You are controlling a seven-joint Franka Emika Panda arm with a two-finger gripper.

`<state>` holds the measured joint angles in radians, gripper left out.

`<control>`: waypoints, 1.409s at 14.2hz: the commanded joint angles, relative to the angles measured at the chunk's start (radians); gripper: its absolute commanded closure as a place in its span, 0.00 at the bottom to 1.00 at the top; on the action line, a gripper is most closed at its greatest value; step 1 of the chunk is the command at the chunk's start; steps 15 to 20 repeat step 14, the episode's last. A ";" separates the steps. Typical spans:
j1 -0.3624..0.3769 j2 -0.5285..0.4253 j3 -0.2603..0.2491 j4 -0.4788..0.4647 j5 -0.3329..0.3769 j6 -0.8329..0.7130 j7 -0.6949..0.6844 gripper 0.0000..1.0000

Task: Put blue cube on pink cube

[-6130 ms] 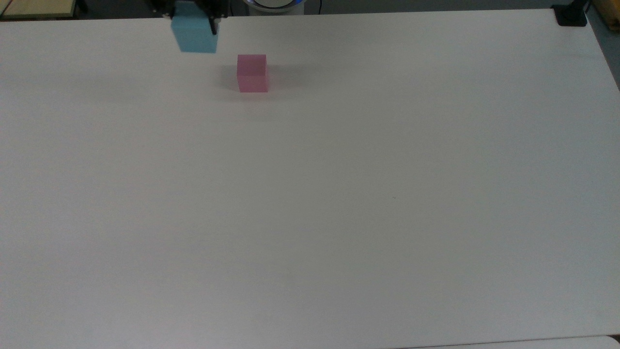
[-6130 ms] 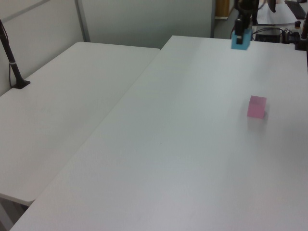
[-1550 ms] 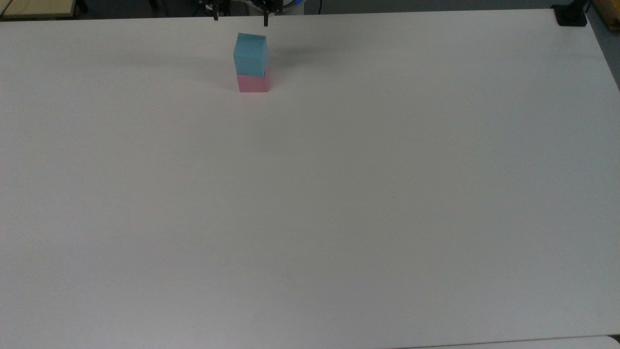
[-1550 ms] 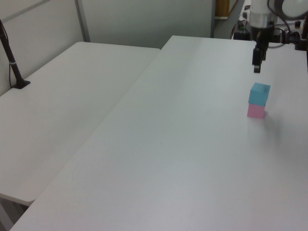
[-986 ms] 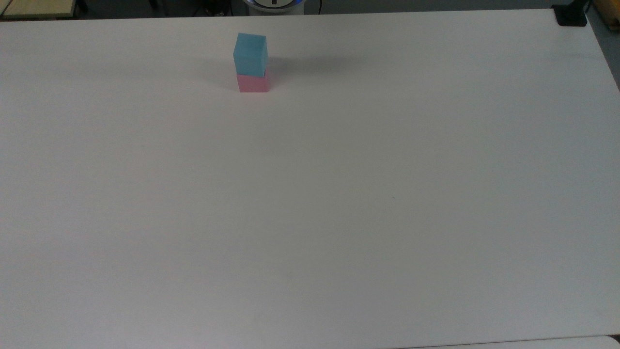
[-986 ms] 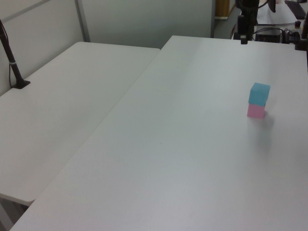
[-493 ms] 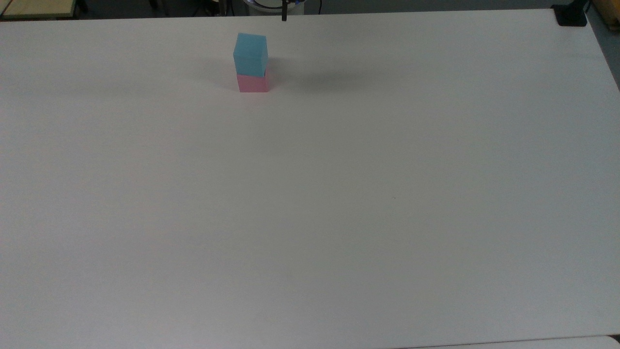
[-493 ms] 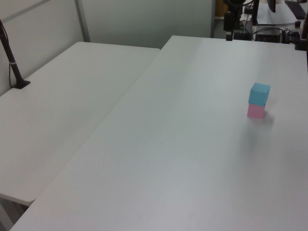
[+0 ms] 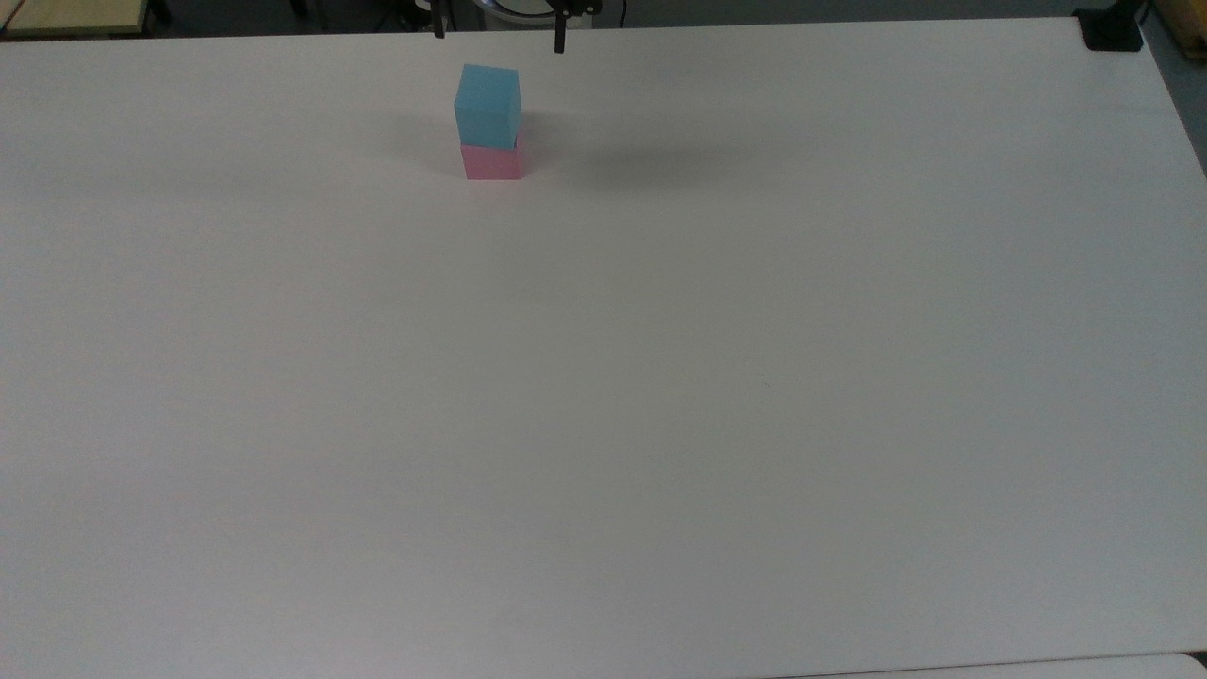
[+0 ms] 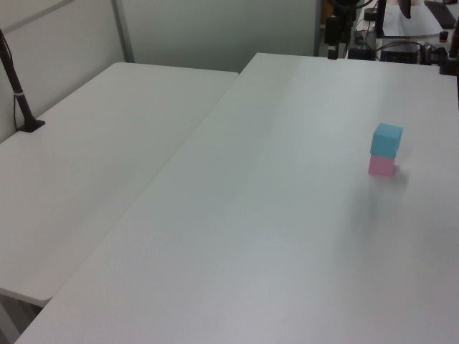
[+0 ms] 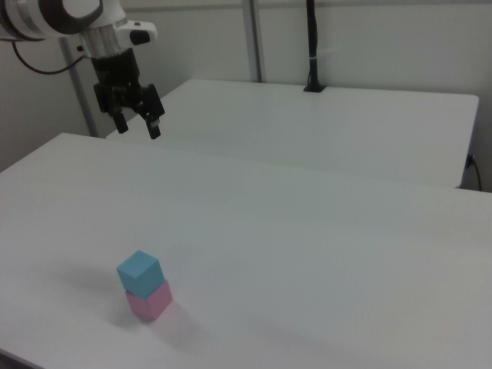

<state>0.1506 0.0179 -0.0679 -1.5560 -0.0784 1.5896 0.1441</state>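
Note:
The blue cube (image 9: pixel 487 102) (image 10: pixel 387 138) (image 11: pixel 139 272) rests squarely on top of the pink cube (image 9: pixel 493 162) (image 10: pixel 381 165) (image 11: pixel 151 302), forming a two-cube stack near the far edge of the white table (image 9: pixel 603 396). My gripper (image 11: pixel 137 125) (image 9: pixel 498 34) hangs high in the air, well away from the stack, open, with nothing between its fingers (image 11: pixel 153 127). In the left view the gripper (image 10: pixel 332 50) shows at the top edge, above the table's far end.
A second white table (image 10: pixel 86 165) (image 11: pixel 323 127) adjoins the work table. A black pole (image 10: pixel 18 93) (image 11: pixel 312 46) is clamped to it. A black clamp (image 9: pixel 1111 28) sits at the top view's upper right corner. Cables and equipment (image 10: pixel 423 50) lie beyond the far edge.
Six seconds ago the gripper held the blue cube in the air beside the pink cube. The blue cube now sits on the pink cube, released. The gripper has risen and moved away from the stack.

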 commanded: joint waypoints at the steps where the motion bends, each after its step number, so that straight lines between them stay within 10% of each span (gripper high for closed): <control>1: 0.004 -0.007 -0.009 0.008 0.008 -0.028 0.019 0.00; 20: -0.009 -0.007 -0.029 0.016 0.017 -0.057 -0.014 0.00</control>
